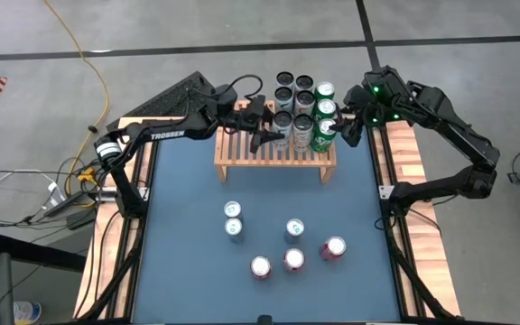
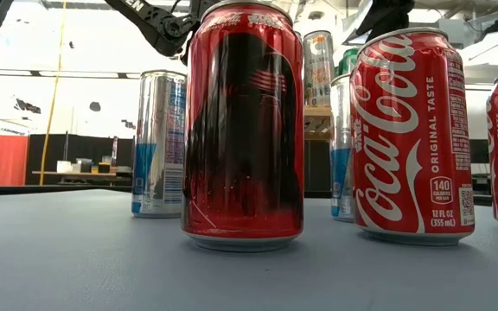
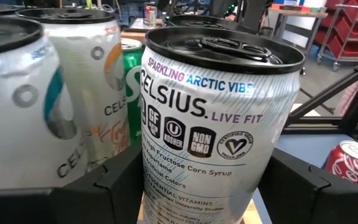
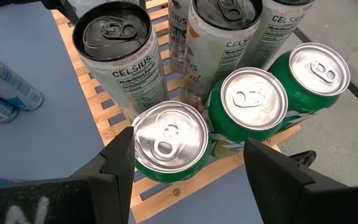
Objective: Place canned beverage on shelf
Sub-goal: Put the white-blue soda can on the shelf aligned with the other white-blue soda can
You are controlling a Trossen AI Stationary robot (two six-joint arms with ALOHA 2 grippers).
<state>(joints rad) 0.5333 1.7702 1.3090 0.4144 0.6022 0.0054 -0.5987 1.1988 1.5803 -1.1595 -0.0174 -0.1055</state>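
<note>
We see the blue tabletop [image 1: 188, 226] carrying the shelf [image 1: 242, 153] at its far edge, cans packed at the shelf's right end, presumably to keep slats free for the six cans still standing on the tabletop. Both arms reach inward over the shelf. The left gripper [image 3: 197, 186] brackets a white Celsius can [image 3: 216, 118] standing on the slats; the right gripper [image 4: 188, 168] straddles a green can [image 4: 169, 146] at the shelf's corner. The right gripper is part open; whether the left one is clamped or released, we cannot tell.
</note>
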